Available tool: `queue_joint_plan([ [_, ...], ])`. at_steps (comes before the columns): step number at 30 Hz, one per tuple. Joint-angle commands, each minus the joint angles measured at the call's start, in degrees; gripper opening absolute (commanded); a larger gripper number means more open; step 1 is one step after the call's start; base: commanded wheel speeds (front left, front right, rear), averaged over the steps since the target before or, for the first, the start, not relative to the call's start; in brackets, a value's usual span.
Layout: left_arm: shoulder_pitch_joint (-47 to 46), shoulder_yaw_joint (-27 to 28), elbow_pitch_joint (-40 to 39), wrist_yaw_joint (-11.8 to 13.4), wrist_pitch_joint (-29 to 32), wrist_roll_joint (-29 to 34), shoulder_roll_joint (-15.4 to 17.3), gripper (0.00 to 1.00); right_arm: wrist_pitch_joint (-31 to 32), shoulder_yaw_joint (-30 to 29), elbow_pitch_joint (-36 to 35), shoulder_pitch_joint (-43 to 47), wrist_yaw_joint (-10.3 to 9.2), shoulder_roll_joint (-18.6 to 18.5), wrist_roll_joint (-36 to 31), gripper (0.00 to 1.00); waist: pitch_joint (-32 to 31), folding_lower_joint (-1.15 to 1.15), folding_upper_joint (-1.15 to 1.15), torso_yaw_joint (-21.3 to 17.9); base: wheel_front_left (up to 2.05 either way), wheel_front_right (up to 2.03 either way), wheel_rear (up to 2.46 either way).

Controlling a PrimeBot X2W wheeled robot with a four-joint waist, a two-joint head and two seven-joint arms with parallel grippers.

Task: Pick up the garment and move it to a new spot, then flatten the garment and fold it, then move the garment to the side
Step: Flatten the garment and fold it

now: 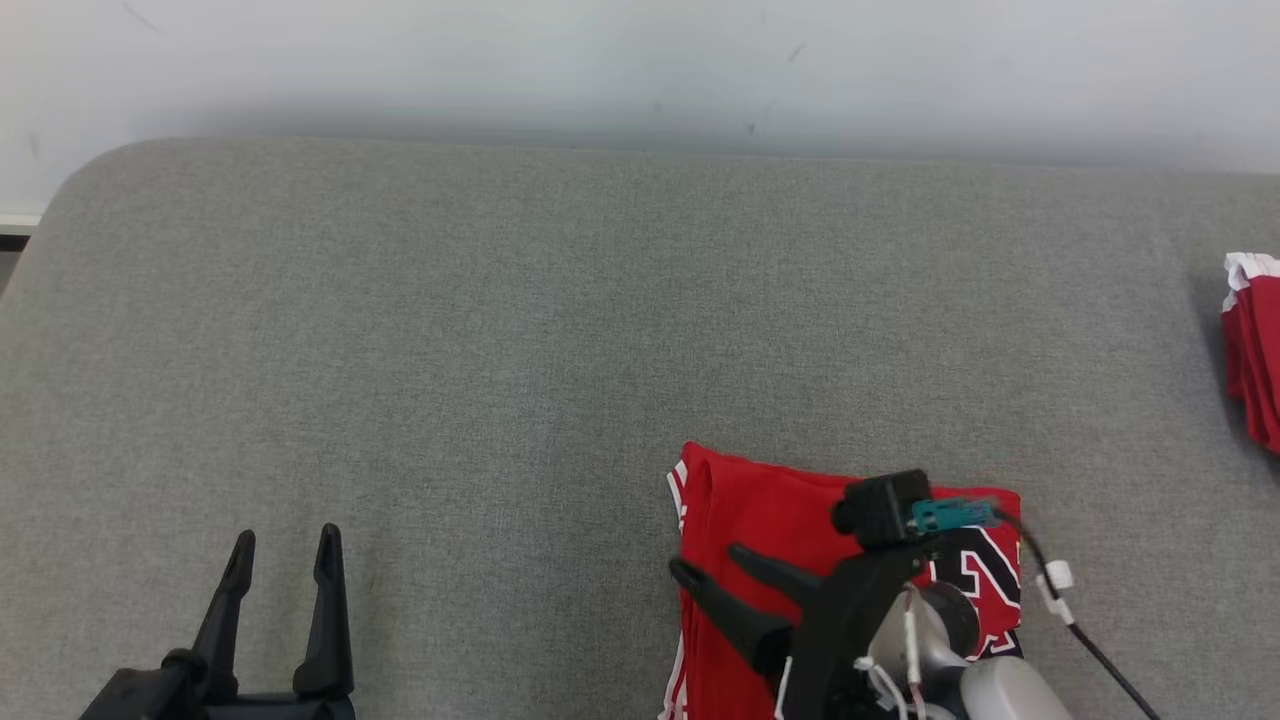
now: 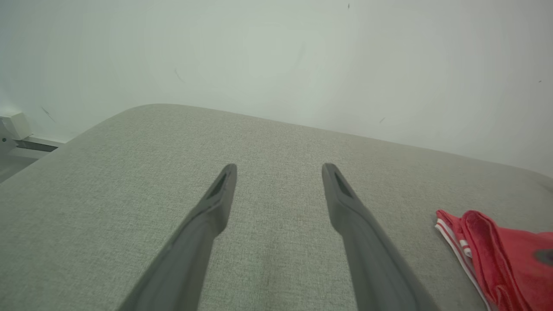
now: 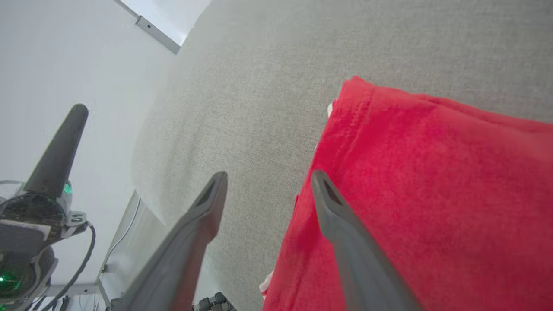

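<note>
Right pincer (image 1: pixel 710 560) is nearest the head camera, low in the view and right of centre, its arm coming up from the bottom edge. Fingers point up and left. Jaws stand wide apart with nothing gripped.

Table (image 1: pixel 500 350): grey woven cover, rounded far-left corner. It takes up most of the head view.

Wall (image 1: pixel 640 60): pale, a few small dark marks, runs behind the far edge of the table.

Garment (image 1: pixel 770 520): red, folded into a rough rectangle, lying flat on the near right part of the table under the right arm. White stripe trim runs down its left edge. A black and white print shows on its right part, partly hidden by the arm. In the right wrist view one finger is over the bare table and the other over the garment's left border. Whether that finger touches the cloth cannot be told.

Second red cloth (image 1: pixel 1255 350): white-edged, cut off by the right edge of the view, well apart from the garment.

Left pincer (image 1: pixel 287 535): low left, over bare table, well apart from the garment. Fingers spread wide, empty.

Camera block (image 1: pixel 885 505): black, on the right wrist.

Cable (image 1: pixel 1100 650): thin, black, trailing off to the lower right.
</note>
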Motion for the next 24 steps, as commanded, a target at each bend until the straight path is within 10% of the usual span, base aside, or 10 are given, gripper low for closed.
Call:
queue_joint_plan([
  [1, 0.93, 0.20, 0.01, 0.16, -0.41, -0.28, 0.16, 1.00, 0.35, -1.19, -1.98, 1.21, -0.12, -0.11, 1.05, 1.00, -0.19, 0.00, 0.00, -0.10, 0.00, 0.00, 0.00],
  [17, 1.98, -0.90, 0.20, -0.05, -0.59, -0.61, -0.61, 1.00, 0.84, -22.11, -13.18, 11.58, -0.11, -0.56, -16.32, 1.00, -1.53, 0.00, 0.00, -1.06, 0.00, 0.00, 0.00],
  [24, 2.34, -1.13, 1.03, 0.11, -0.78, 0.06, -1.07, 1.00, -14.02, -29.37, -9.22, 12.93, -0.12, -0.08, -23.06, 1.00, -3.16, 0.00, 0.00, -1.25, 0.00, 0.00, 0.00],
])
